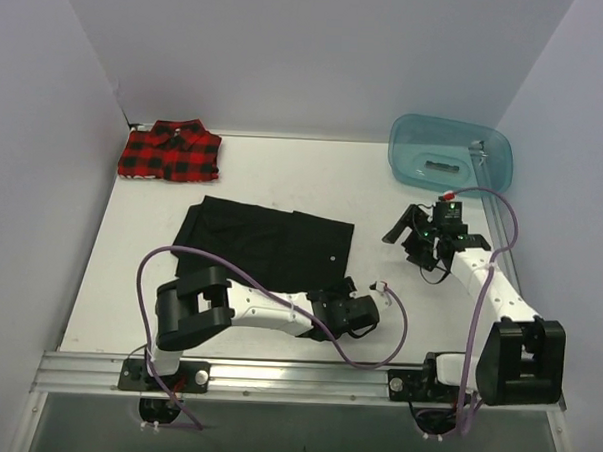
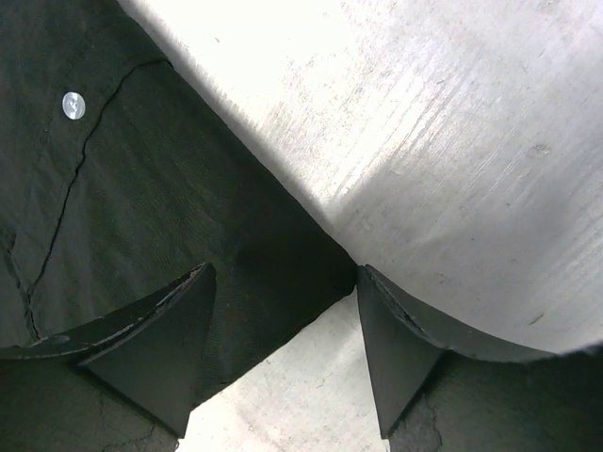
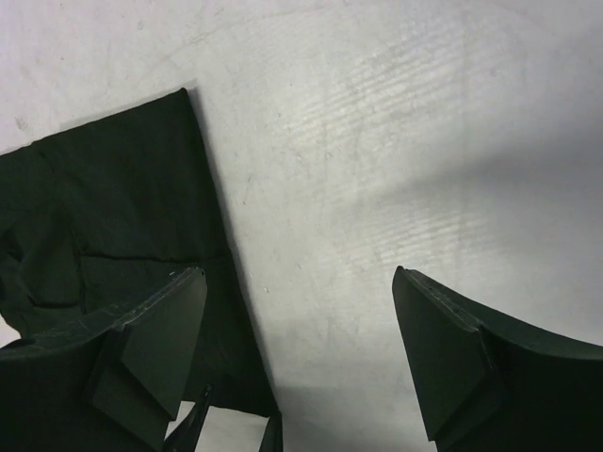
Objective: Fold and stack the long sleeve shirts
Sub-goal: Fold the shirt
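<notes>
The left gripper hangs open and empty astride an edge of the black shirt, seemingly poised to pinch it for folding (the right gripper gapes empty too).

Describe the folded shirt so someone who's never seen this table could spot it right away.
Look to the far left corner of the table. The folded plaid shirt lies there, apart from the black shirt spread out mid-table. Its red-and-black checks set it apart.
</notes>
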Controlling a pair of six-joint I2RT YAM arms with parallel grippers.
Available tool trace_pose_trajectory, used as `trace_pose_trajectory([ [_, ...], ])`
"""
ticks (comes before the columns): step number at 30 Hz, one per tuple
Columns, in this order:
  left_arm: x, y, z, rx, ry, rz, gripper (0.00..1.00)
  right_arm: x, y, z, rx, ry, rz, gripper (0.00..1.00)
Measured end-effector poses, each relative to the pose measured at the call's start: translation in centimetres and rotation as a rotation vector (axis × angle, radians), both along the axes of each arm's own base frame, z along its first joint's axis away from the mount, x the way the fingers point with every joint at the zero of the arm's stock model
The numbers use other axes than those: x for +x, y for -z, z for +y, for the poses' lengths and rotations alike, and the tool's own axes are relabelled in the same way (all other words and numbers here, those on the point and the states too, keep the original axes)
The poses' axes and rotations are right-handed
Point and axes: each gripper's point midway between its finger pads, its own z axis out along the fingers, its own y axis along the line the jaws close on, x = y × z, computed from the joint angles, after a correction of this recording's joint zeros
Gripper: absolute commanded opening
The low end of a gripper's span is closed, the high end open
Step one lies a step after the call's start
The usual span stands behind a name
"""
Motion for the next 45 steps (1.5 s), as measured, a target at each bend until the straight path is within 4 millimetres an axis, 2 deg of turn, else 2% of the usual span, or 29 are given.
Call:
trace_pose_trajectory([
  [3,0.0,0.0,0.0,-0.001,-0.007,-0.004,0.66,-1.4,0.1,-0.5,0.023,0.04,0.005,0.85],
  [4,0.0,0.1,0.1,-0.001,-0.011,-0.006,0.6,-1.7,0.2,-0.6,0.031,0.05,0.005,0.85],
  [6,0.0,0.3,0.1,0.004,-0.018,-0.01,0.45,-2.3,0.4,-0.5,0.047,0.062,0.009,0.85],
  [7,0.1,0.6,0.3,0.014,-0.02,-0.015,0.34,-2.6,0.5,-0.4,0.059,0.066,0.011,0.85],
  [8,0.2,0.7,0.3,0.021,-0.026,-0.025,0.18,-2.8,0.7,-0.4,0.072,0.07,0.015,0.85],
  [9,0.2,0.9,0.3,0.025,-0.031,-0.024,0.12,-3.0,1.0,-0.2,0.086,0.073,0.019,0.85],
  [14,0.4,1.2,0.6,0.038,-0.052,-0.032,0.0,-3.6,2.5,0.7,0.177,0.078,0.044,0.84],
  [19,0.4,0.8,0.8,-0.022,-0.1,0.03,0.0,-3.5,4.0,2.4,0.301,0.08,0.042,0.85],
  [23,0.7,-0.6,1.1,-0.111,-0.14,0.097,0.0,-3.5,5.5,4.5,0.386,0.072,0.071,0.85],
  [28,1.1,-2.2,0.8,-0.206,-0.169,0.158,0.0,-2.2,5.3,8.5,0.49,0.004,0.035,0.85],
  [35,0.6,-2.0,0.1,-0.261,-0.181,0.245,0.01,-0.9,4.9,13.2,0.639,-0.071,-0.003,0.82],
  [39,0.6,-1.9,-0.1,-0.279,-0.192,0.271,0.01,-0.6,4.8,14.6,0.684,-0.097,-0.019,0.8],
  [45,1.0,-2.6,-0.2,-0.325,-0.222,0.289,0.01,-0.7,4.8,15.6,0.698,-0.123,-0.024,0.79],
])
